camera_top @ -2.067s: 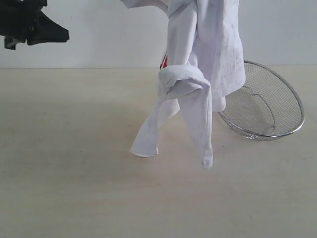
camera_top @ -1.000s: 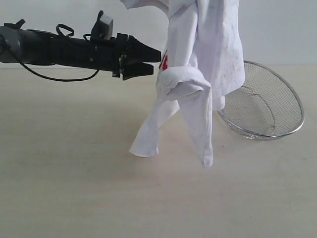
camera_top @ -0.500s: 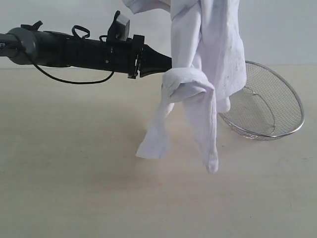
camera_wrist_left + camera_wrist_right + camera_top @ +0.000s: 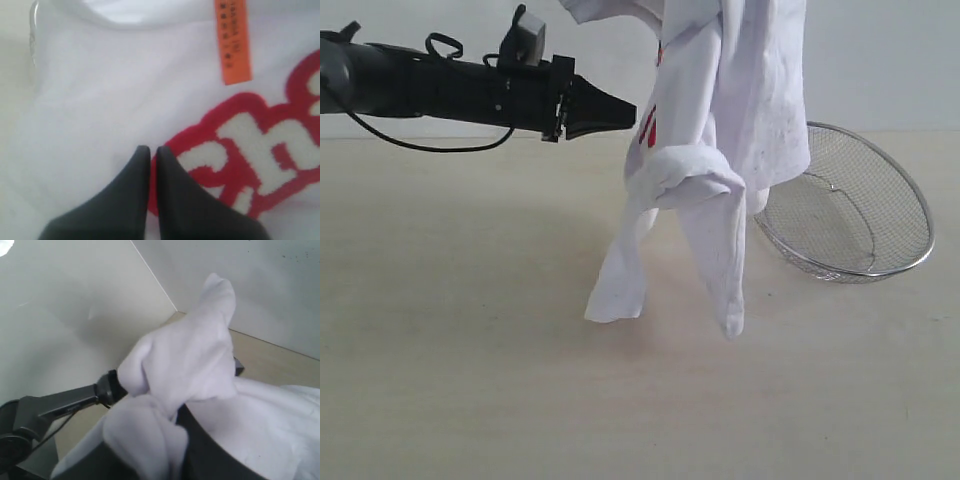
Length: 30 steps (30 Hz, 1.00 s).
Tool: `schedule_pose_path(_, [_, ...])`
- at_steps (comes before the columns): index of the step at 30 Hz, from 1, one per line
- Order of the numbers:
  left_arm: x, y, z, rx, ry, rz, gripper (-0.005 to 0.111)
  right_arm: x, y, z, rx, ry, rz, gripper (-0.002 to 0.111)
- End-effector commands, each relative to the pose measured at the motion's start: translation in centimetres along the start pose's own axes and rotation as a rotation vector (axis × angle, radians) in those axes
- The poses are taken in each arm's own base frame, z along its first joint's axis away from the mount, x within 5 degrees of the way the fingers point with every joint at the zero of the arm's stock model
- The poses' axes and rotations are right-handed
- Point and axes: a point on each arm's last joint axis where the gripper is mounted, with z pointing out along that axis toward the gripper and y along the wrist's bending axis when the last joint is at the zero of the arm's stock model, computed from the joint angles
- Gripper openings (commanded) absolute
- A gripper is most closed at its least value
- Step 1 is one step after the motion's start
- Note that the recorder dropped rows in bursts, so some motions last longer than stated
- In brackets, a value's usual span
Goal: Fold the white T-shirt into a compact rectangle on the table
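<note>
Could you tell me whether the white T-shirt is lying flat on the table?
No, the white T-shirt hangs bunched in the air above the table, its two lower ends dangling.

A plain, pale grey-white wall (image 4: 880, 60) runs behind the counter (image 4: 470, 380) and meets it in 1 straight horizontal line. The counter is pale beige with faint wood grain. Light is soft and even, shadows faint.

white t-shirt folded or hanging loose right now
Not folded. The white T-shirt hangs bunched from above the frame, one sleeve curled at mid-height, two ends dangling low by the table.
</note>
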Motion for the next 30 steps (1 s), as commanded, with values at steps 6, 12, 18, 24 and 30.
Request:
schedule_pose_path(6, [-1.7,-2.6,-3.5,-0.096,0.055,0.047,0.005,0.1,-0.5,-0.3,0.096,0.03,-0.022,0.0])
schedule_pose_path(12, [-0.9,-1.0,-2.0,-0.101,0.042,-0.036,0.01,-0.1,0.4,-0.3,0.001,0.001,0.009,0.0])
schedule_pose_path(18, [0.4,-0.2,0.3,-0.078,0.085,-0.066,0.077,-0.1,0.5,-0.3,-0.006,0.006,0.01,0.0])
schedule_pose_path(24, [1.5,-0.8,3.8,-0.058,0.113,0.013,0.11,0.0,0.5,-0.3,-0.009,0.011,0.01,0.0])
schedule_pose_path(30, [2.5,-0.6,6.4,-0.071,0.103,0.002,0.11,0.0,0.5,-0.3,-0.011,0.011,0.011,0.0])
